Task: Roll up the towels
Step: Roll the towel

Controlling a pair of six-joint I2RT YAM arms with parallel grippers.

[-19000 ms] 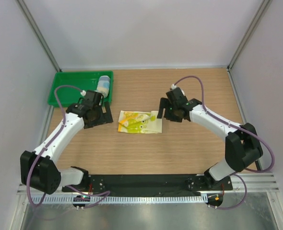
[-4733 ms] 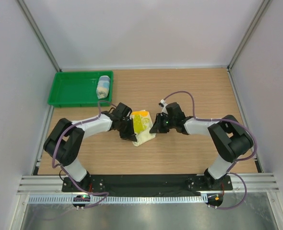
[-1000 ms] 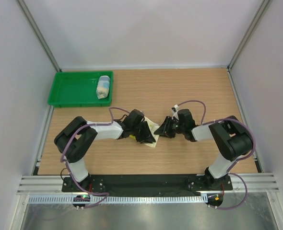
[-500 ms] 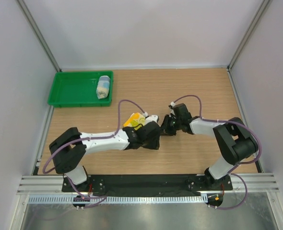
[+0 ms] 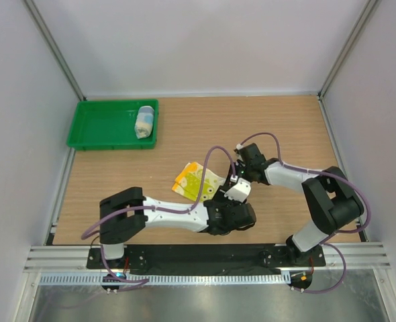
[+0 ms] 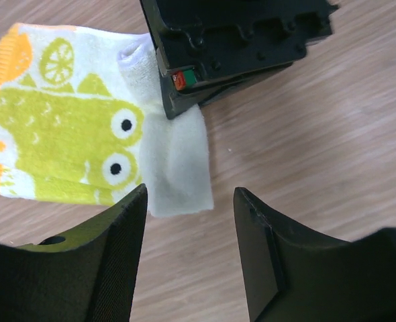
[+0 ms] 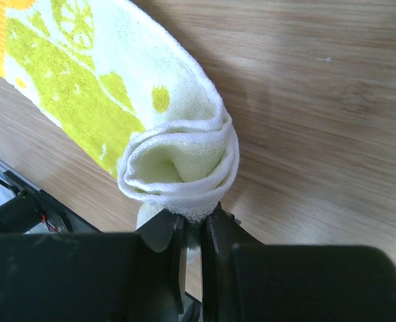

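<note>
right wrist cam only: right gripper (image 7: 192, 225) pinched on yellow towel's (image 7: 97, 80) rolled end, top view hides that, left gripper (image 6: 189, 196) half open over its white edge, open wood (image 6: 332, 134) beyond, blue towel (image 5: 144, 121) rolled in tray (image 5: 101, 127) well off to their left

Your right claw (image 7: 194, 225) pinched the rolled end of the yellow-green towel (image 7: 104, 87), hiding the cloth between its fingers (image 7: 160, 233), and the towel's far end ran off the top left of that view. In the left wrist view, the right claw's body covered the towel's upper right corner and was itself cut off at the top; the left claw (image 6: 189, 196) lost its finger roots below the bottom edge. From above you could not make out either claw's fingertips, and the light blue towel (image 5: 144, 122) in the green tray (image 5: 101, 127) was too small to show its pattern.
</note>
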